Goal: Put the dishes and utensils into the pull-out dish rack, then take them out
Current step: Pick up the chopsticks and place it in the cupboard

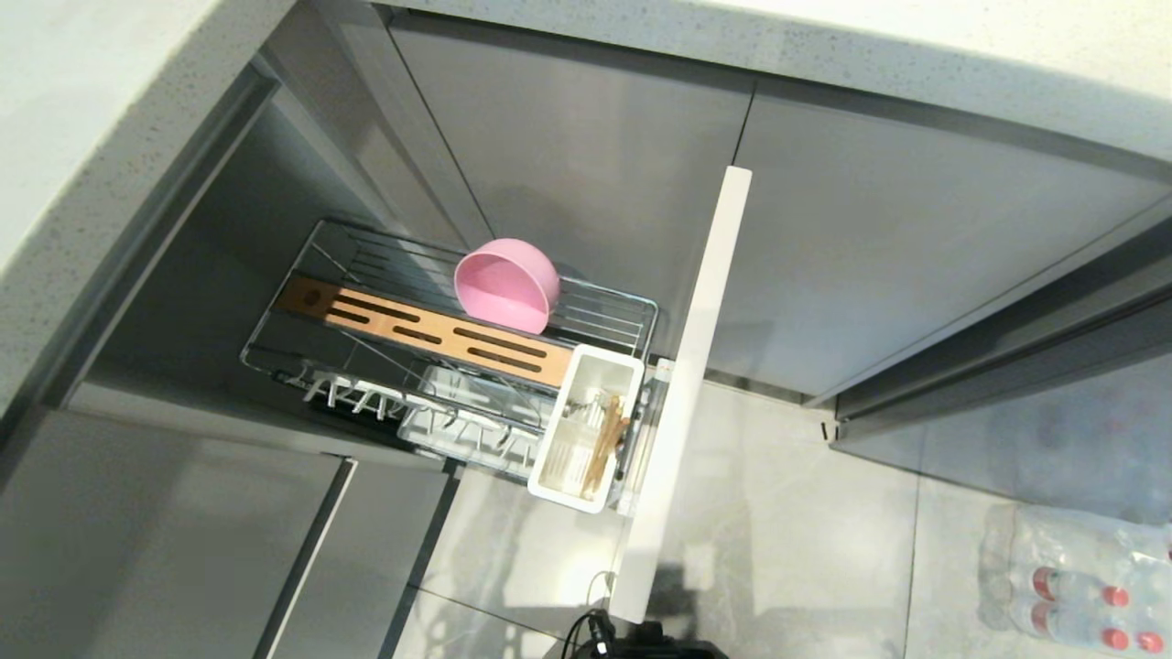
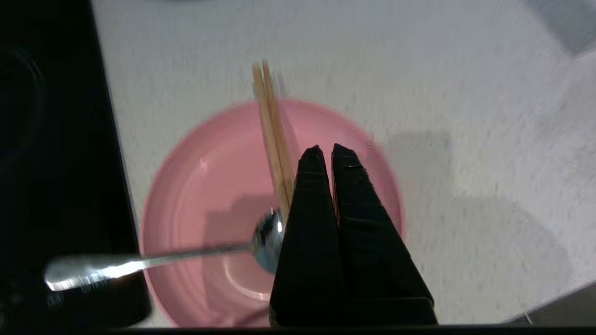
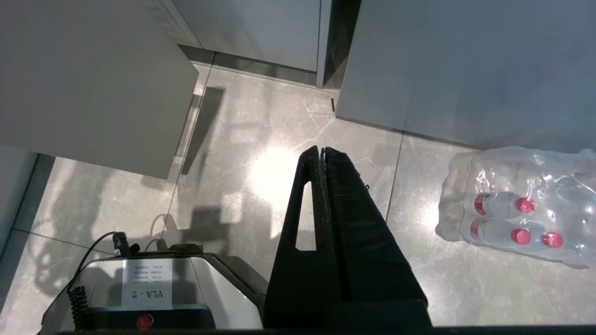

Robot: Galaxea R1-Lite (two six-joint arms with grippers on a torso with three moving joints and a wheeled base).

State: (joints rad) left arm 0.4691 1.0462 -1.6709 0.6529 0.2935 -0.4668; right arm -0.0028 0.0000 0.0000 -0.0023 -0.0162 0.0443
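Left gripper: fingers closed on nothing, held above the pink plate.
Pink plate: seen on the white counter, a pair of chopsticks and a silver spoon laid across it.
Right gripper: parked over the floor, fingers closed, empty.
Utensil cup: wooden sticks are already held in it.
Pink bowl: propped on edge in the pull-out dish rack.
Progress: judged partway; whether loading or unloading cannot be told.
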